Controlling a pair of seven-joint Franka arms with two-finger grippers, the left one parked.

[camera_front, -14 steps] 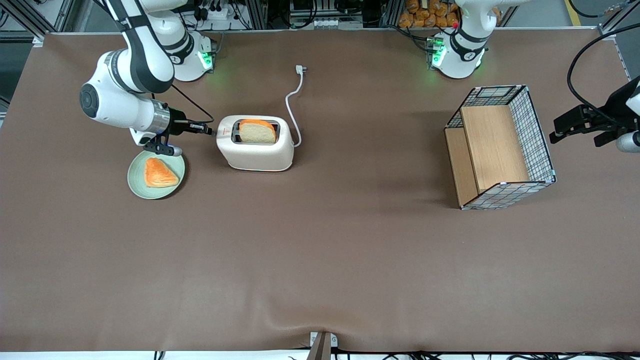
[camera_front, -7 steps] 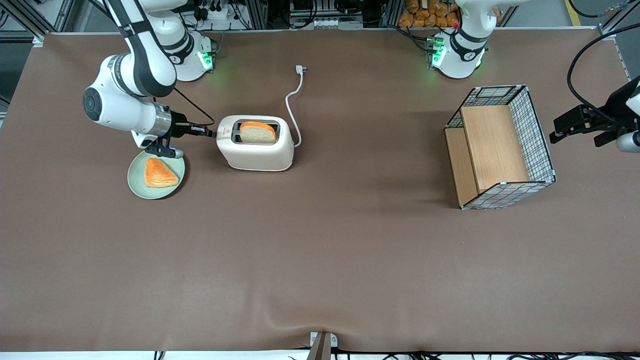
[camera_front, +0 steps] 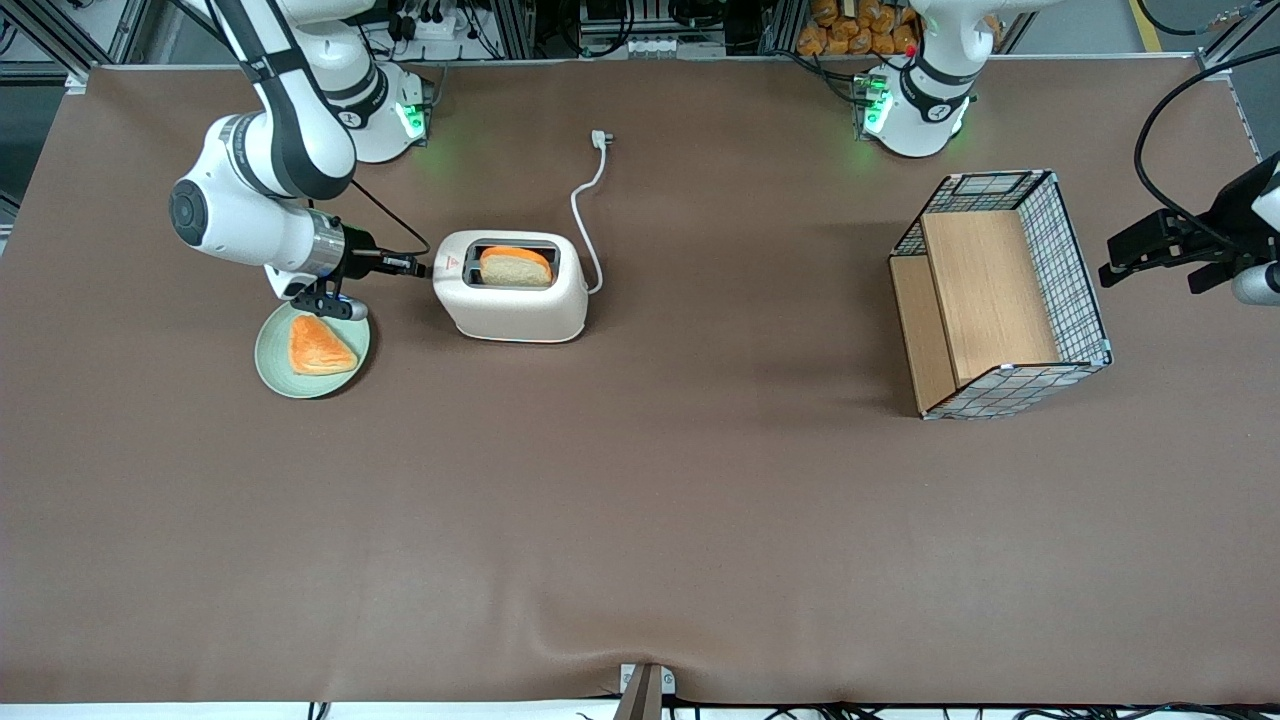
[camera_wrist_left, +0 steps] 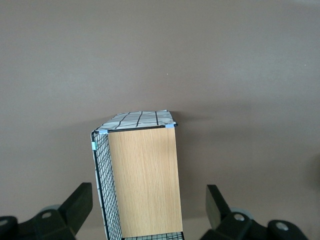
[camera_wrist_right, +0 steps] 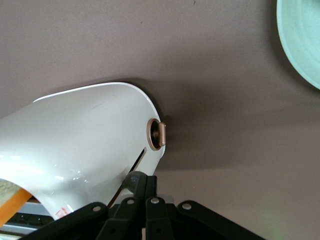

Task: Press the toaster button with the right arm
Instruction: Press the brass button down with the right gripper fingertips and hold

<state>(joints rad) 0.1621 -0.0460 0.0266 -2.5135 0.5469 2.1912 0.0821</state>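
Observation:
The cream-white toaster (camera_front: 515, 308) stands on the brown table with a slice of bread (camera_front: 515, 266) in its slot. The right arm (camera_front: 270, 150) reaches down to the toaster's narrow end face (camera_wrist_right: 90, 140). My gripper (camera_front: 412, 267) is shut, and its black fingertips (camera_wrist_right: 150, 187) lie against the toaster button (camera_wrist_right: 133, 180), a small grey round knob on the lever slot. Farther along the same end face is a bronze round dial (camera_wrist_right: 156, 134). In the front view the button is hidden by the gripper.
A pale green plate (camera_front: 270, 365) with an orange pastry (camera_front: 318, 346) lies just under the arm's wrist, nearer the front camera. The toaster's white cord (camera_front: 583, 215) runs to a loose plug (camera_front: 600, 138). A wire-and-wood basket (camera_front: 1000, 295) stands toward the parked arm's end.
The arm's wrist and elbow have shifted slightly toward the toaster while the fingertips stay at its end face. The bread sits a little lower in the slot.

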